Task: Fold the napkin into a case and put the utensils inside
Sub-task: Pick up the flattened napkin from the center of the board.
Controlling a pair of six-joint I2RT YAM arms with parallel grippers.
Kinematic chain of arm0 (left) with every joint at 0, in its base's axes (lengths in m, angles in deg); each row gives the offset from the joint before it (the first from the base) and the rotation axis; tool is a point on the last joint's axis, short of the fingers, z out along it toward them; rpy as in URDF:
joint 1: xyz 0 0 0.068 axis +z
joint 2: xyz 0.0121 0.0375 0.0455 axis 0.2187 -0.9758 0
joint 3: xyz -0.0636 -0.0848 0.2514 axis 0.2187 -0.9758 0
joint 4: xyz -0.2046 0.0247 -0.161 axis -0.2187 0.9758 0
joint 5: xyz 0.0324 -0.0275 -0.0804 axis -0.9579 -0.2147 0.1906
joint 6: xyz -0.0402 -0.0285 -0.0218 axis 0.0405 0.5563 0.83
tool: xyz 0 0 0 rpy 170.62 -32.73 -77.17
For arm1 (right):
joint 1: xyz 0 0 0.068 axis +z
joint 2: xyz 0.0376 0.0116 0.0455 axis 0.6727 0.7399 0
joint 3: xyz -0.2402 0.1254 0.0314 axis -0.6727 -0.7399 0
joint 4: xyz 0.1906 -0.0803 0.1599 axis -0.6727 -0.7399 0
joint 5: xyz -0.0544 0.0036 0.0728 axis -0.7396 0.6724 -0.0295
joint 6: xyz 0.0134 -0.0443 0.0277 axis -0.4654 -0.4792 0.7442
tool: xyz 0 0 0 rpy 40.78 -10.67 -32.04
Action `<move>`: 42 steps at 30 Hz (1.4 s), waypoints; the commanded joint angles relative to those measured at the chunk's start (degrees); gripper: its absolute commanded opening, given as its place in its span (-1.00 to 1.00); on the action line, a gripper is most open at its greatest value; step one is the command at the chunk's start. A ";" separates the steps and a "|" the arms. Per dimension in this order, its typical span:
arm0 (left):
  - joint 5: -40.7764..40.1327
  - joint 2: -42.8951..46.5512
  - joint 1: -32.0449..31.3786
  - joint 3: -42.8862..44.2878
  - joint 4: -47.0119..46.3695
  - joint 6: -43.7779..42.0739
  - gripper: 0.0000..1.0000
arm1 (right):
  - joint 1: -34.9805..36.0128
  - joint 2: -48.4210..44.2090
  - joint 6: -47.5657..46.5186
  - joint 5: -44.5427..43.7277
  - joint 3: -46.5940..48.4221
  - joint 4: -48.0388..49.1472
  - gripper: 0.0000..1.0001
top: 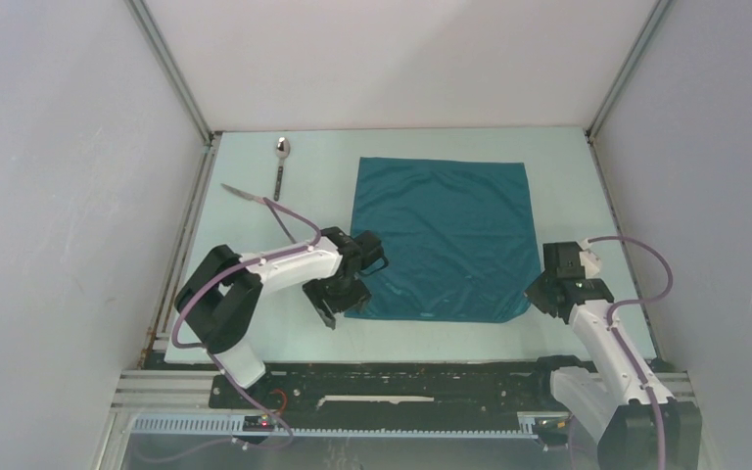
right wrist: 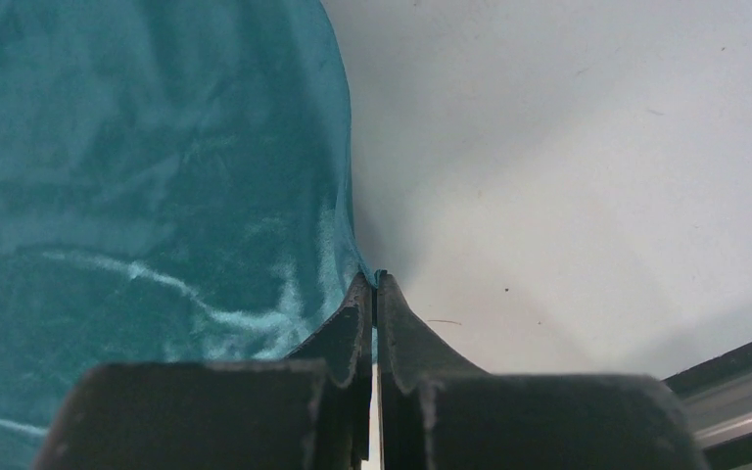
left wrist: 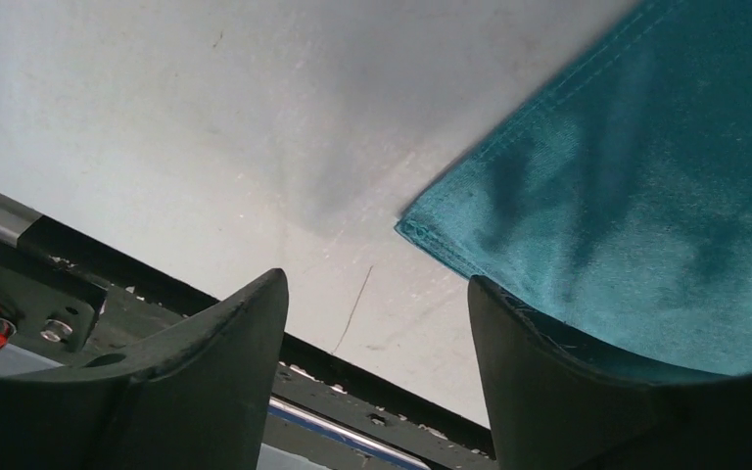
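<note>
The teal napkin (top: 441, 240) lies spread flat as a square in the middle of the table. My left gripper (top: 345, 308) is open at its near left corner. In the left wrist view that corner (left wrist: 413, 227) lies just beyond the gripper (left wrist: 377, 279), and the right finger (left wrist: 548, 372) is over the cloth. My right gripper (top: 537, 296) is shut on the napkin's near right corner; the right wrist view shows the gripper (right wrist: 377, 281) pinching the cloth edge (right wrist: 157, 196). The spoon (top: 280, 166) and the knife (top: 245, 194) lie on the table at the far left, apart from the napkin.
A black and aluminium rail (top: 401, 377) runs along the table's near edge, also seen in the left wrist view (left wrist: 20, 225). White walls and metal posts enclose the table on the left, right and far sides.
</note>
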 commanded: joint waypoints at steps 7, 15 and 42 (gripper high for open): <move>-2.97 -0.53 0.58 3.58 -1.12 5.37 0.46 | 0.43 -1.30 -0.99 1.61 -0.40 2.46 -1.00; -2.55 -0.59 1.85 0.53 -4.38 6.80 0.34 | 0.45 -1.45 -1.21 2.21 -0.49 2.57 -1.00; -0.76 0.65 4.07 -9.47 -19.95 6.99 -0.46 | 0.83 -2.05 -1.10 2.40 -0.49 2.25 -1.00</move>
